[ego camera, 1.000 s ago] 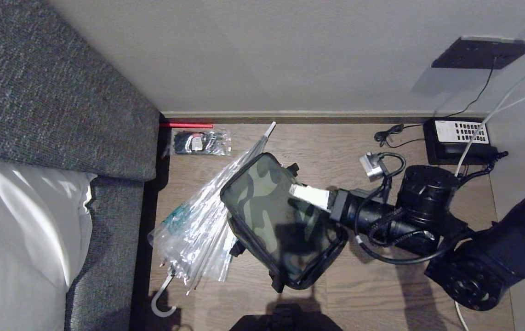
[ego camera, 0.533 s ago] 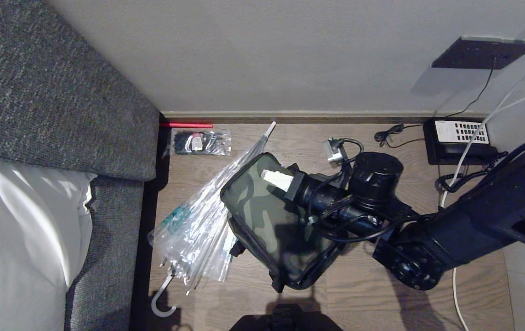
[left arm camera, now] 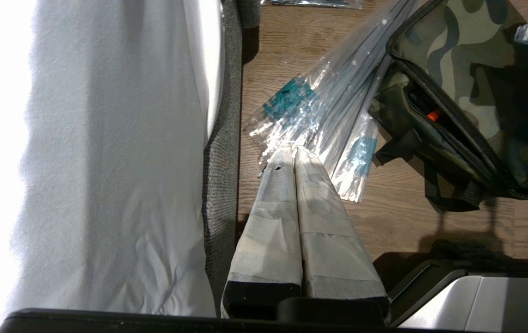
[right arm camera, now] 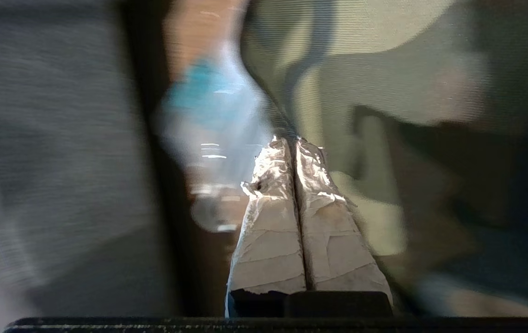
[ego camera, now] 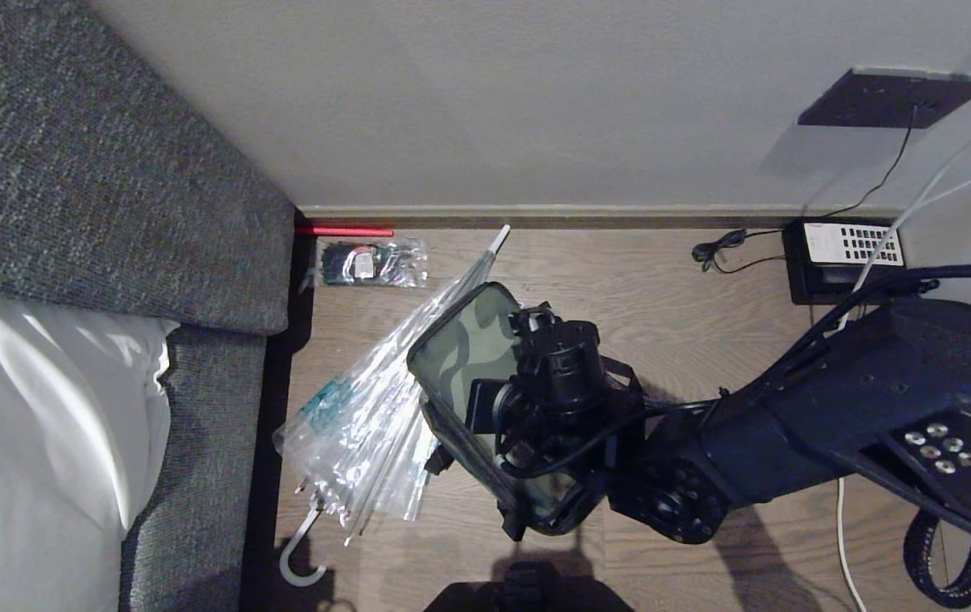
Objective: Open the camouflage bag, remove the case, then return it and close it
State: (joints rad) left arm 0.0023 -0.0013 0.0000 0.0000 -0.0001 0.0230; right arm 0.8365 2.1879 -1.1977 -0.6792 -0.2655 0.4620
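The camouflage bag (ego camera: 456, 353) lies on the wooden floor, its green patterned top up and black zip trim round the edge. My right arm's wrist (ego camera: 558, 374) hangs over the bag's middle and hides the fingers from the head view. In the right wrist view my right gripper (right arm camera: 294, 139) is shut, its taped tips over the bag's (right arm camera: 384, 69) black edge trim; nothing shows between them. My left gripper (left arm camera: 291, 149) is shut and parked above the floor beside the sofa. A small orange bit (left arm camera: 433, 115) shows in a gap on the bag's (left arm camera: 458, 51) side. The case is out of view.
A clear plastic-wrapped umbrella (ego camera: 366, 408) leans against the bag's left side. The grey sofa (ego camera: 111, 212) with white bedding (ego camera: 35, 442) fills the left. A small plastic packet (ego camera: 373, 262) lies by the wall. A black keypad box (ego camera: 851, 259) and cables sit at the right.
My right arm has swung left across the bag and turned its wrist down over the top panel. Its white fingers, visible earlier, are now under the wrist. The bag has not moved.
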